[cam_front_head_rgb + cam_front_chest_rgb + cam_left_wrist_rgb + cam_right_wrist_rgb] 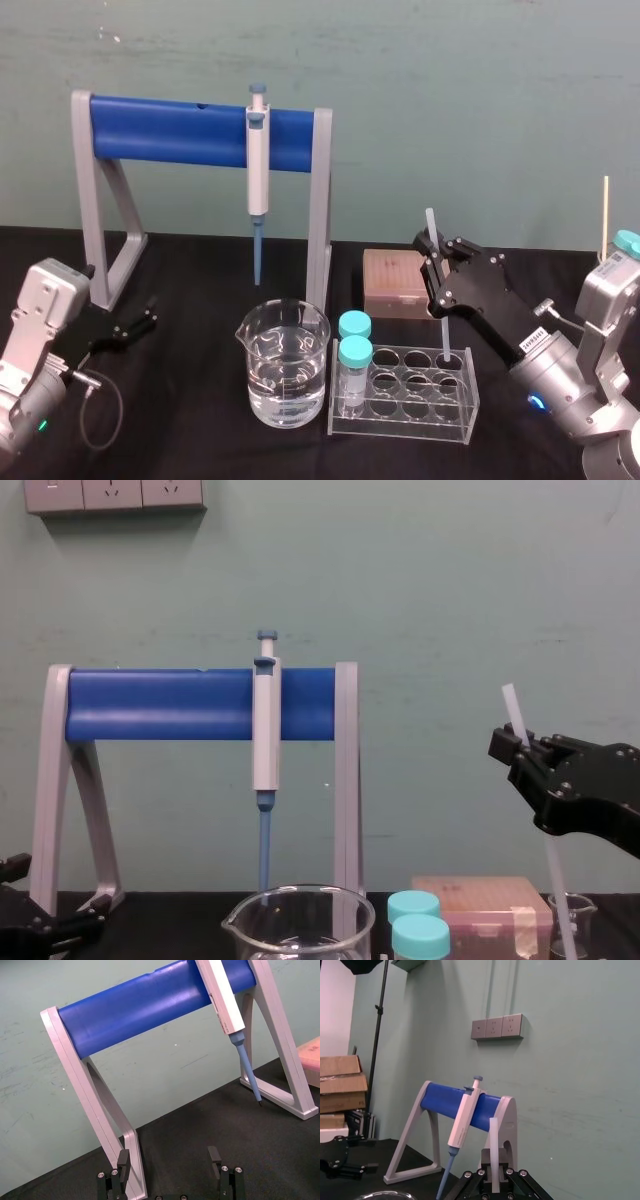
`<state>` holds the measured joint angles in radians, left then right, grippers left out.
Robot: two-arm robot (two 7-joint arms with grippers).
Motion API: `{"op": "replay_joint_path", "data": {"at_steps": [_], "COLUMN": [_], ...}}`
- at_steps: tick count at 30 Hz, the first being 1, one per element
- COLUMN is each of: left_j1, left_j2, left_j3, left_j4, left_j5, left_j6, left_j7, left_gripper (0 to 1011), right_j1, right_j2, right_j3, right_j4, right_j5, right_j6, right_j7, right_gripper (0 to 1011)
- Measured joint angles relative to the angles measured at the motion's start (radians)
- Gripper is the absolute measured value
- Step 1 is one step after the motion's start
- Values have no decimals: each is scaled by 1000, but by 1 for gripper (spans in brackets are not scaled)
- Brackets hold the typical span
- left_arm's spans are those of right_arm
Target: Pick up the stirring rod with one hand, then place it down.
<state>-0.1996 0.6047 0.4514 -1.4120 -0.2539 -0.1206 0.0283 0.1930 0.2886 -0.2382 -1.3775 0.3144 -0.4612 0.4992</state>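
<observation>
Head view: right gripper (438, 262) pinches the one thin, straight, translucent stirring rod (431, 228) in its upper part, the rod sticking out above & below the grip. Idle left gripper (148, 318) is spread open. 2 blue-capped vials (355, 352) stand low, left of the right gripper.

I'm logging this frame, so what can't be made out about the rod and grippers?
Long thin translucent whitish stirring rod: its lower tip. Head view, the clear plastic tube rack overlaps it; chest view, the bottom edge cuts it off.
Black right gripper, shut on the rod: body cut by the right wrist view's lower edge.
Black left gripper, open: cut off at chest view's lower left.
</observation>
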Motion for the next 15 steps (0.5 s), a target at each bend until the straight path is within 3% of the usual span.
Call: {"op": "replay_joint_path", "data": {"at_steps": [15], "left_j1": [0], "left_j2": [0], "left_j3": [0], "left_j4": [0], "left_j5": [0], "left_j6": [0], "left_j7": [0], "left_gripper": [1000], "right_j1": [17], "right_j2": [2], "right_j3": [-7], "right_j4": [42], "right_j5": [2], "right_j6": [6], "right_j7": [11], "right_gripper": [67]}}
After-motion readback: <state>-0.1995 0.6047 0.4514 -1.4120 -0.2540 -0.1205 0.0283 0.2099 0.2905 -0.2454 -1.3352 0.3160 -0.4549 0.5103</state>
